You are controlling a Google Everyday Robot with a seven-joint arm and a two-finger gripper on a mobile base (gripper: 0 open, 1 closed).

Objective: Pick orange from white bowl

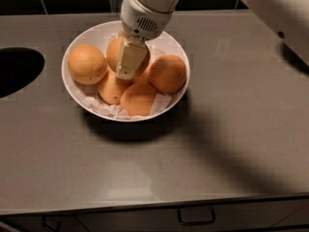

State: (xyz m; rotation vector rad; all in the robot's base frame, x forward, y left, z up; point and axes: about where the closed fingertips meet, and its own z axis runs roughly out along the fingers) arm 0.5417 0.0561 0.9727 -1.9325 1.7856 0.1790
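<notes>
Recorder: Bowl (94,33) location?

Spotter: On counter (231,144), toward 11 o'clock from centre. Crumpled paper (104,108) shows inside it at 7 o'clock. Five fruits in it.

Recorder: Gripper?

Spotter: Gripper (129,62) is over bowl, rising, on arm (149,4) entering from 12 o'clock. It lies against the front of the orange (114,52), touching. How far open: cannot tell. Hold on the orange not confirmed.

Recorder: Orange's place?

Spotter: In bowl, just off centre toward 12 o'clock, partly hidden by gripper. Neighbours: left fruit (87,64) at 9 o'clock, right fruit (167,74) at 3, pear-shaped fruit (111,88) at 7, front fruit (138,99) at 6. Pear-shaped fruit and front fruit sit just beside each other, below the gripper.

Recorder: Anything else?

Spotter: Dark opening (14,71) in counter at the 9 o'clock edge, apart from bowl. Handle (195,219) under counter edge at 6 o'clock.
</notes>
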